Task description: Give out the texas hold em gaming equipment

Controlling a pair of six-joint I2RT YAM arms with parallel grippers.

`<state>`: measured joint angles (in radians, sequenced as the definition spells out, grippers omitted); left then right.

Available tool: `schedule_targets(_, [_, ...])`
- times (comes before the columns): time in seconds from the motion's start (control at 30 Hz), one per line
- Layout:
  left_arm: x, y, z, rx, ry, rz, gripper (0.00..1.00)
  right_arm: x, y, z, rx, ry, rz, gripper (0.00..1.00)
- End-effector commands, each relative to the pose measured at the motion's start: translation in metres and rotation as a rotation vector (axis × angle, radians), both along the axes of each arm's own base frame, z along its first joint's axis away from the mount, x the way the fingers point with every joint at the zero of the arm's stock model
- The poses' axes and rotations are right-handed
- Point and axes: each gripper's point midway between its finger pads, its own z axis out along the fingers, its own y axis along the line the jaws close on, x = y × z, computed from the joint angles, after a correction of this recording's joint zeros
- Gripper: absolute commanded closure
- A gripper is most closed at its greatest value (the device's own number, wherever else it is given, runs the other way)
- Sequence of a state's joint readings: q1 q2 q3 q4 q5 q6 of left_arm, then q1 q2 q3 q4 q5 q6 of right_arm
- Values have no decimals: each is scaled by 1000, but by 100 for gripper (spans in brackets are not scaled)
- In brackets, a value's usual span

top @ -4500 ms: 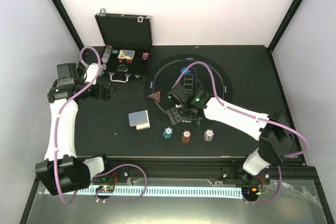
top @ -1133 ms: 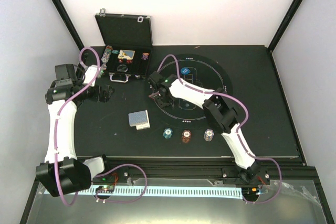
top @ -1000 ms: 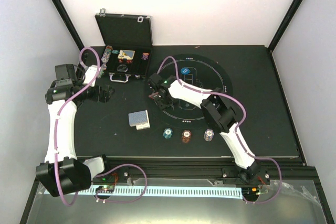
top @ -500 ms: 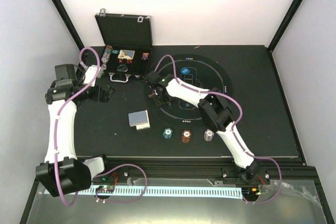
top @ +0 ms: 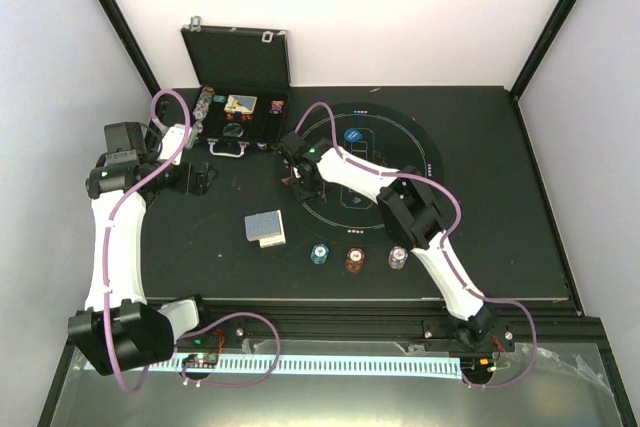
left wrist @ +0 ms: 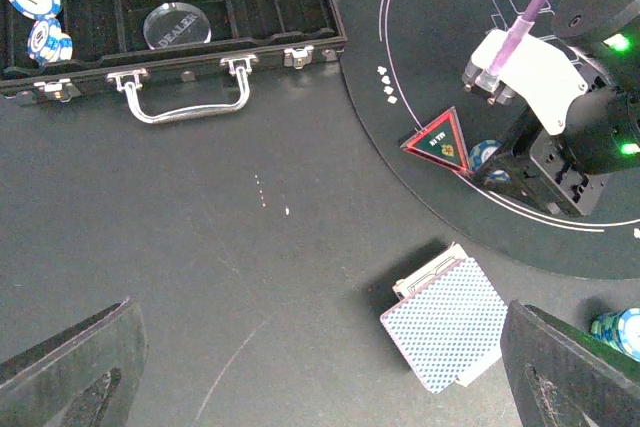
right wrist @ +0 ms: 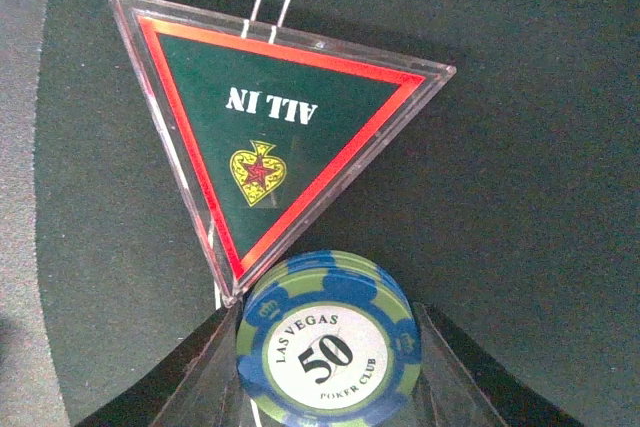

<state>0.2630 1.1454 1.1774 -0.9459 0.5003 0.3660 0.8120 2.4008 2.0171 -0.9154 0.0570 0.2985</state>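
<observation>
A stack of blue-and-green "50" chips sits between the clear fingers of my right gripper, which is shut on it. The stack meets the near corner of the red triangle "ALL IN" marker at the mat's left rim. From above, my right gripper covers most of that marker. A blue-backed deck of cards lies left of the mat. Teal, red-brown and white chip stacks stand in a row near the front. My left gripper hovers open over bare table, holding nothing.
The open black case with chips, dice and a dealer button stands at the back left. A blue disc lies on the round black mat. My right arm stretches across the mat's middle.
My right arm swung from the mat's front to the triangle marker, carrying the chip stack, and over the last second crept slightly farther back-left. The left arm has not moved.
</observation>
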Motion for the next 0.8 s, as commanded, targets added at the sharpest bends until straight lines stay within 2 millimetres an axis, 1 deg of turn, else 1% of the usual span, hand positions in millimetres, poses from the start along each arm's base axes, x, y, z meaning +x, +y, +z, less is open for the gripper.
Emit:
schedule_targets(0.0, [0,-1,19,-4,-42,-12,1,5,-14,5,-19,-17,-11,75])
schedule_targets(0.1, [0,-1,19,-3,-42,-13,1,5,-11,6,-12,-10,-6,66])
schedule_targets(0.13, [-1,-2,20,-3,-43,-15,1,5,-11,6,-13,-8,-5,58])
schedule_targets(0.17, [-1,-1,20,-1,-44,-16,1,6,-11,8,-15,-7,-5,46])
schedule_targets(0.2, [-1,-2,20,1,-45,-17,1,6,-11,10,-17,-10,-5,38])
schedule_targets(0.23, [-2,-2,20,1,-46,-18,1,7,-12,13,-18,-18,-7,33])
schedule_targets(0.37, [-2,-2,22,2,-49,-20,1,7,-19,34,-32,-64,-16,19])
schedule_targets(0.43, [-2,-2,24,3,-54,-20,1,2,-23,47,-29,-87,-20,17])
schedule_targets(0.5, [-2,-3,25,2,-59,-21,1,-10,-26,60,-19,-108,-13,15])
schedule_targets(0.53, [-2,-3,26,1,-61,-23,1,-20,-27,70,-7,-123,-3,14])
schedule_targets(0.57, [-2,-3,27,-1,-65,-24,1,-32,-26,72,-9,-127,11,14])
schedule_targets(0.67, [-2,-5,29,-6,-77,-30,1,-69,-29,73,1,-114,41,11])
schedule_targets(0.77, [-2,-5,31,-8,-83,-33,1,-106,-34,63,19,-76,65,7])
